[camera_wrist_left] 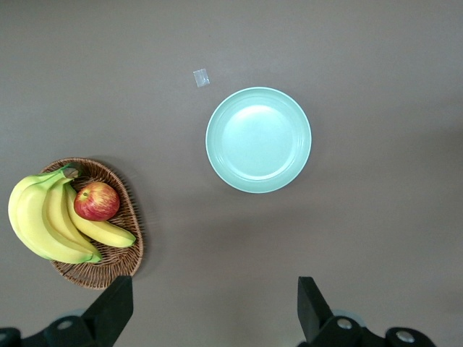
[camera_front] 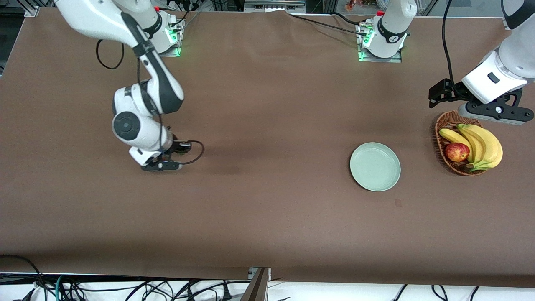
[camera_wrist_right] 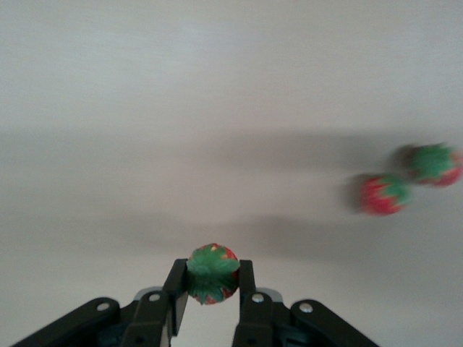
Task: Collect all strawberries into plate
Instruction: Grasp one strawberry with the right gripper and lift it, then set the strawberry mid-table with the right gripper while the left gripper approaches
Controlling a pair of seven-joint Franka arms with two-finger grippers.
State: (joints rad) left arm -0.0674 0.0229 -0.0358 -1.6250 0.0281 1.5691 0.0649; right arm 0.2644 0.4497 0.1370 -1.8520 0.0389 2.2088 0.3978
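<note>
Right gripper [camera_wrist_right: 210, 296], low over the table's right-arm end, pinches a tiny red strawberry [camera_wrist_right: 212, 273] across its sides under the green cap: probably light, smooth, slip-prone; left gripper [camera_wrist_left: 210, 307] waits spread above the wicker basket [camera_wrist_left: 119, 260], pale mint-green plate [camera_front: 375, 167] empty.

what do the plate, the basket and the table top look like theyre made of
Plate: likely plastic or glazed ceramic; smooth mint-green surface with a soft sheen, as the left wrist view shows. Basket: woven wicker, brown strands crossing along the rim. Table: covered in a matte brown sheet, perhaps cloth or paper; it shows no glare.
</note>
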